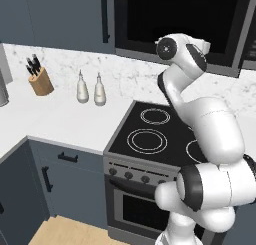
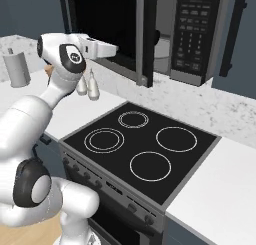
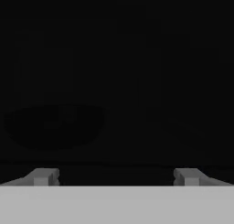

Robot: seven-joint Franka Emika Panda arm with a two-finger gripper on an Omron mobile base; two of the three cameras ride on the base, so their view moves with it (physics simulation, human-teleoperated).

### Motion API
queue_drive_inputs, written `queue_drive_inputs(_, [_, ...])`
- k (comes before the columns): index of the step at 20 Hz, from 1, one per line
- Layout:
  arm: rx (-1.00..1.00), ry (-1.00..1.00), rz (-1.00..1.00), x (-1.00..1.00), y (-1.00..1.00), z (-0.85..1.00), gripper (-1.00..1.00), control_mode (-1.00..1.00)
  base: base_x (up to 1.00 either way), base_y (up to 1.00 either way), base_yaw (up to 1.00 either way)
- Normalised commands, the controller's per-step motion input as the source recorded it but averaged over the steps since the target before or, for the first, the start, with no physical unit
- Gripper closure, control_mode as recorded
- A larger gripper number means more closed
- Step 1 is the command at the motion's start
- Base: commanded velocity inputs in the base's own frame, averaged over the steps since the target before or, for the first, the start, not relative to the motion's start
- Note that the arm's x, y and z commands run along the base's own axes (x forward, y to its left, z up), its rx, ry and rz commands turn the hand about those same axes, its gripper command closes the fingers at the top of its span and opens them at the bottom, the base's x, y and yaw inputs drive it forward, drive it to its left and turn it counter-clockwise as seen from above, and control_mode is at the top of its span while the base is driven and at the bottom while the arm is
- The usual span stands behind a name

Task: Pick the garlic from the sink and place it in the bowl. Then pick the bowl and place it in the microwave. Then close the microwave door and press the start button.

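White kitchen counter flanks a black cooktop (image 2: 142, 144). Above it, the white arm reaches level to the outside of the wide dark grey microwave's partly open door, gripper (image 3: 116, 176) jaws apart, facing a faint round black bowl (image 3: 52, 125).

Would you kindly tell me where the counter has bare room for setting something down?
Free: the white counter between the two bottles and the cooktop, and the counter right of the cooktop in the right base view. Crowded: the back wall by the knife block and bottles.
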Motion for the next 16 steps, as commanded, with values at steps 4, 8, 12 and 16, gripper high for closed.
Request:
queue_drive_inputs(4, [0.13, 0.0, 0.0, 0.34, -0.52, 0.04, -1.0, -1.0, 0.0, 0.0, 0.0])
queue_drive_inputs(8, [0.09, -0.02, 0.0, 0.47, -0.51, 0.0, -1.0, -1.0, 0.0, 0.0, 0.0])
queue_drive_inputs(12, [0.07, 0.0, 0.0, 0.66, -0.48, -0.01, -1.0, -1.0, 0.0, 0.0, 0.0])
queue_drive_inputs(16, [0.03, 0.0, 0.0, 0.89, -0.31, -0.11, -1.0, -1.0, 0.0, 0.0, 0.0])
